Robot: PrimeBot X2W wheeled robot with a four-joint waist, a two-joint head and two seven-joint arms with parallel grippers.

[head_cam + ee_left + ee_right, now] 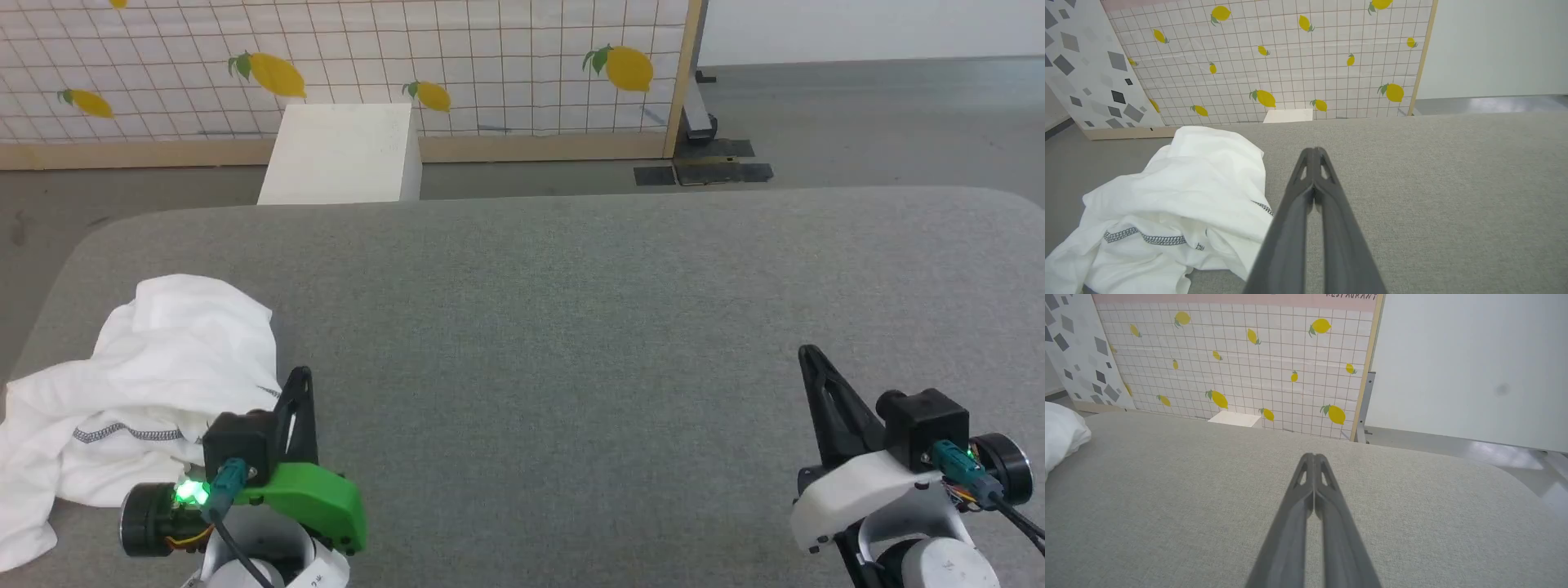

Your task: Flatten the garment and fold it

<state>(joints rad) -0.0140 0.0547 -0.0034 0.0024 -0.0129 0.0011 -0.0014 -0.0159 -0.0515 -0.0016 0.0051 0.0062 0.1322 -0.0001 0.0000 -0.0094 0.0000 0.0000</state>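
**Garment bunched at left; both grippers closed and empty**

We find the garment (163, 376) lying crumpled on the near left part of the grey padded surface (571, 310), reaching its left border. A zigzag-stitched hem (126, 433) faces up. Our left gripper (304, 376) stands just beside the garment's right edge, fingers pressed together and holding nothing. Our right gripper (808, 355) is well apart on the right over bare padding, likewise closed and empty. A white box (343, 155) stands beyond the far edge, before a lemon-patterned panel (490, 65).

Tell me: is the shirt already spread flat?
No, the garment lies bunched in a crumpled heap on the grey surface.
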